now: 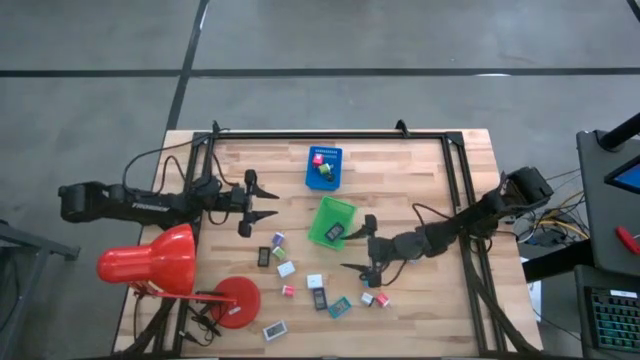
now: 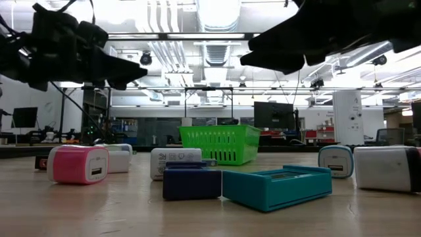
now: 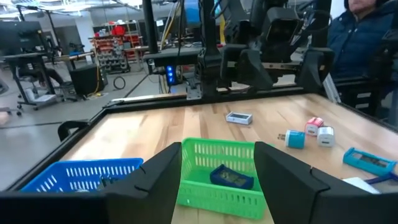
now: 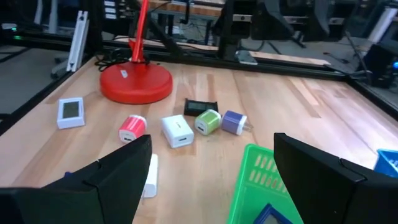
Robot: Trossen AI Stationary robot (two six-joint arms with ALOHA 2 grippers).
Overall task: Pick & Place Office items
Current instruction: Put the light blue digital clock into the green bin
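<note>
Several small office items [image 1: 300, 280] lie scattered on the wooden table's near middle. They are white, pink, green and teal cubes and flat pieces. A green tray [image 1: 332, 221] holds one dark flat piece [image 3: 231, 177]. A blue tray [image 1: 323, 167] farther back holds a pink and a green piece. My left gripper [image 1: 266, 204] hangs open left of the green tray, pointing at it, with nothing between its fingers. My right gripper [image 1: 352, 250] is open just right of the green tray's near end, above the table, pointing left over the scattered pieces [image 4: 186, 127].
A big red desk lamp stands at the near left, with its shade [image 1: 150, 262] and its round base [image 1: 237, 300] close to the pieces. A black frame [image 1: 330, 135] rims the table. A person in a dark jacket [image 3: 367, 37] sits beyond the table.
</note>
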